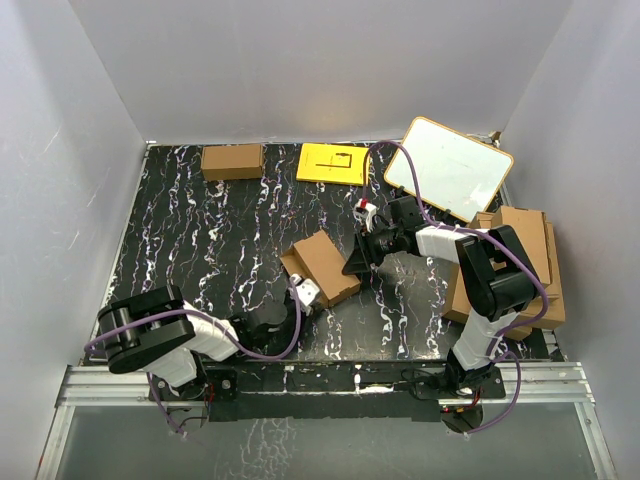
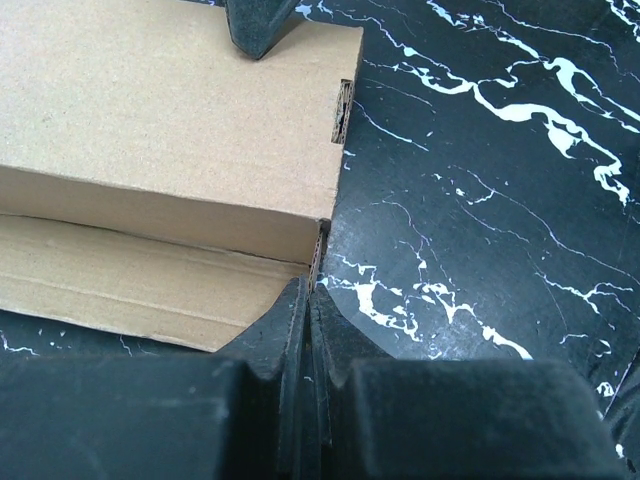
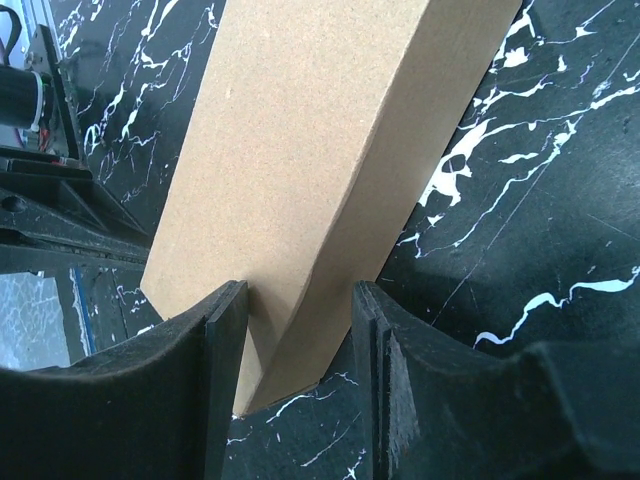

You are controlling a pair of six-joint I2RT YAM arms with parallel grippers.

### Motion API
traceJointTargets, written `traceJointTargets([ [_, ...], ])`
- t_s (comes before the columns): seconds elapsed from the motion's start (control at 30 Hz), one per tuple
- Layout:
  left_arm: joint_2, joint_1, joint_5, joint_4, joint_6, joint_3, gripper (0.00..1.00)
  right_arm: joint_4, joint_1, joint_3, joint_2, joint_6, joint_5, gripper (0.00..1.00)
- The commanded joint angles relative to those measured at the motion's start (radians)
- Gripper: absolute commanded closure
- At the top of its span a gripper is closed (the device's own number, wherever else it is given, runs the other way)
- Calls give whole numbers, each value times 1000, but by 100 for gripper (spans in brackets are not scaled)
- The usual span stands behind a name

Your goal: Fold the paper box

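Now | paper box (image 1: 322, 265) mid-table (image 1: 200, 240), side flap (image 2: 130, 285) lying flat | right pincer (image 3: 300, 300) pinches its end | left pincer (image 2: 308, 292) pressed together at the near corner | I judge: brace right, lift flap along its crease, slowly.

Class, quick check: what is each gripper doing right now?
Left gripper: shut at the paper box corner; a pinch cannot be told.
Right gripper: closed on the paper box's end.
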Motion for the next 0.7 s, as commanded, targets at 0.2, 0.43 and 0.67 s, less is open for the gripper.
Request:
traceJointTargets([
  [0.2, -64, 6, -42, -169, -49, 98, 100, 3, 6, 15, 17, -49, 48, 51],
  [0.43, -83, 6, -52, -296, -75, 166, 90, 2, 8, 14, 17, -56, 36, 51],
  [0.67, -148, 6, -54, -435, -106, 221, 77, -6, 7, 20, 14, -64, 39, 50],
])
